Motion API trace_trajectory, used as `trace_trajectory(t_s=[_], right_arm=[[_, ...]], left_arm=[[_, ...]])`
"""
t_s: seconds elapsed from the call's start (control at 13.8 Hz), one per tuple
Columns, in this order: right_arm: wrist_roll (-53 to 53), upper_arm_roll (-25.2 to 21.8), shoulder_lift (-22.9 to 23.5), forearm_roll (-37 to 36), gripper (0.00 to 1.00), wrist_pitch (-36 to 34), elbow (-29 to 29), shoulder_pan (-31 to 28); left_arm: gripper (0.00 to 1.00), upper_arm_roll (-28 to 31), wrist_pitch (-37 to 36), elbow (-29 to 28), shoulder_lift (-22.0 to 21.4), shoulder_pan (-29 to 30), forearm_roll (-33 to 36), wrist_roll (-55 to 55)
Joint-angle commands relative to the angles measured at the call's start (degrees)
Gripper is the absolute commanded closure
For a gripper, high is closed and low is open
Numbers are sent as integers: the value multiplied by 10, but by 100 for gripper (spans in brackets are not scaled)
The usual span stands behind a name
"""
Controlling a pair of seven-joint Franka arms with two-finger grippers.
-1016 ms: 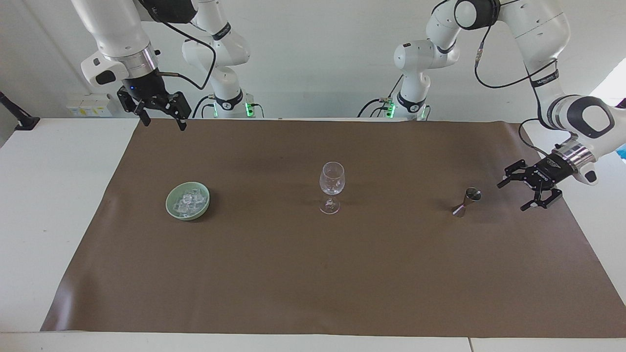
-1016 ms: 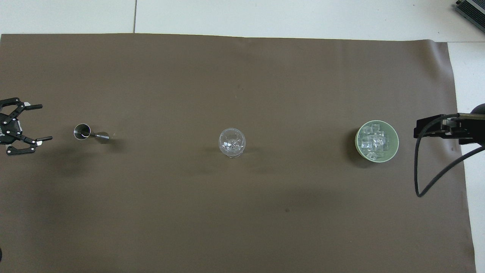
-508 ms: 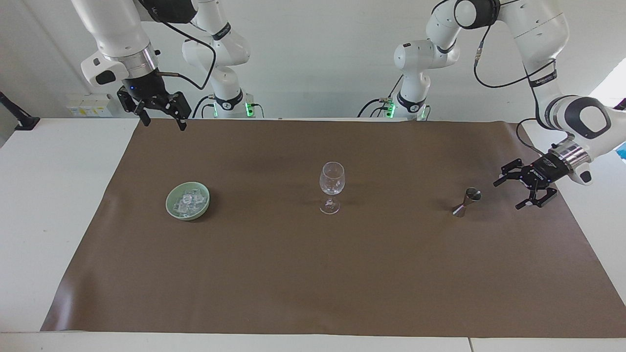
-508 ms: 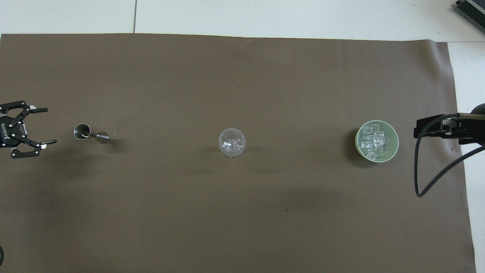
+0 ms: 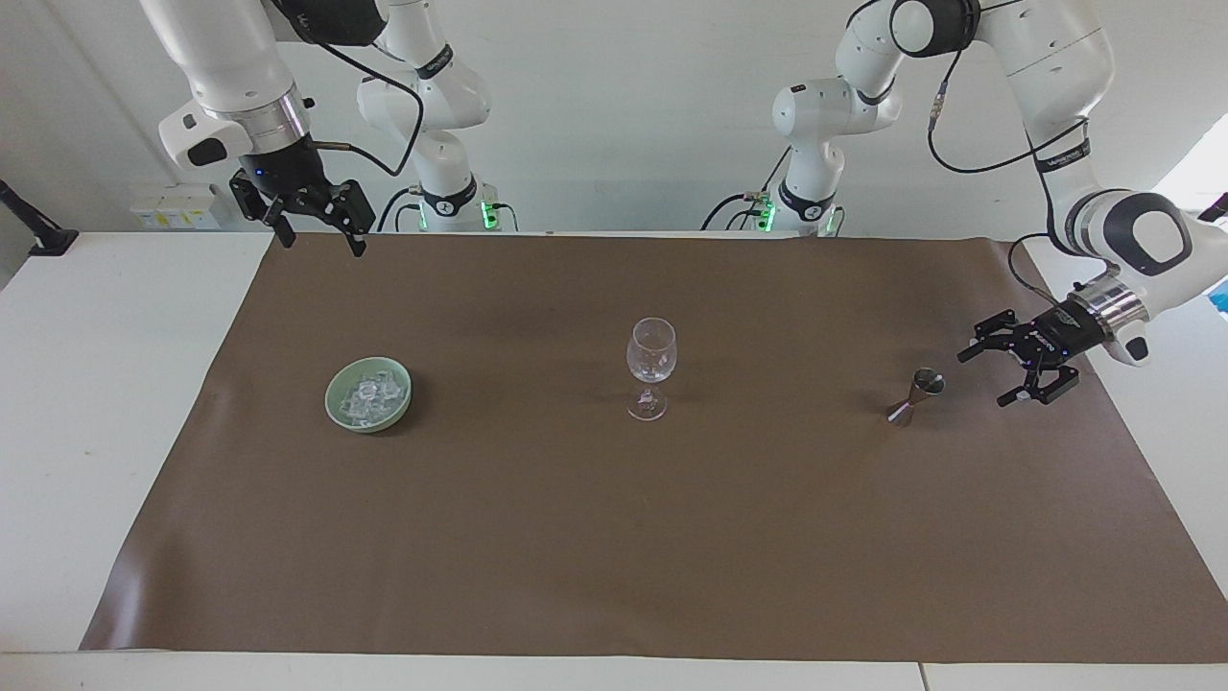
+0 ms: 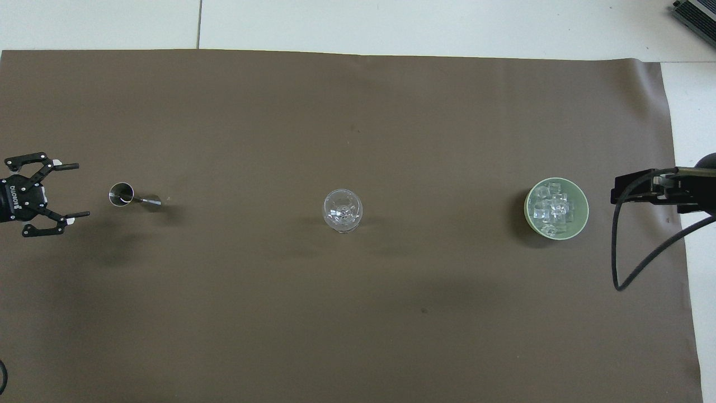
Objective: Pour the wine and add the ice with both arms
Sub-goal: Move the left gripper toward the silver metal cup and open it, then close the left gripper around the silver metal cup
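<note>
- Jigger (image 6: 122,194) stands upright at three o'clock, overhead, from the left tool (image 6: 71,190), whose jaws gape wide and empty, near it.
- Right tool (image 5: 317,230) waits, wide, above the bench's (image 5: 115,384) edge.

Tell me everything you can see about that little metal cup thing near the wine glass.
The metal cup is a small, shiny double cone, pinched at the waist like an hourglass. It stands upright on the brown mat, with its open round mouth on top. It sits toward the left arm's end of the table, in line with the wine glass. The open left gripper is close beside it, apart from it. Whether it holds liquid I cannot tell.
</note>
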Motion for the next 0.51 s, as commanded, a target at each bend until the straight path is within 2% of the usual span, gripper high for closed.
trace_trajectory(t_s=[0.0,0.44], right_arm=[[-15,-1,-4,5,0,-4,-3,-1],[-15,-1,-4,5,0,-4,-3,-1]], left_arm=[[0,2,-10,-13,6,-3,-8,22],[0,0,-6,-59,22,-11,-37,59]])
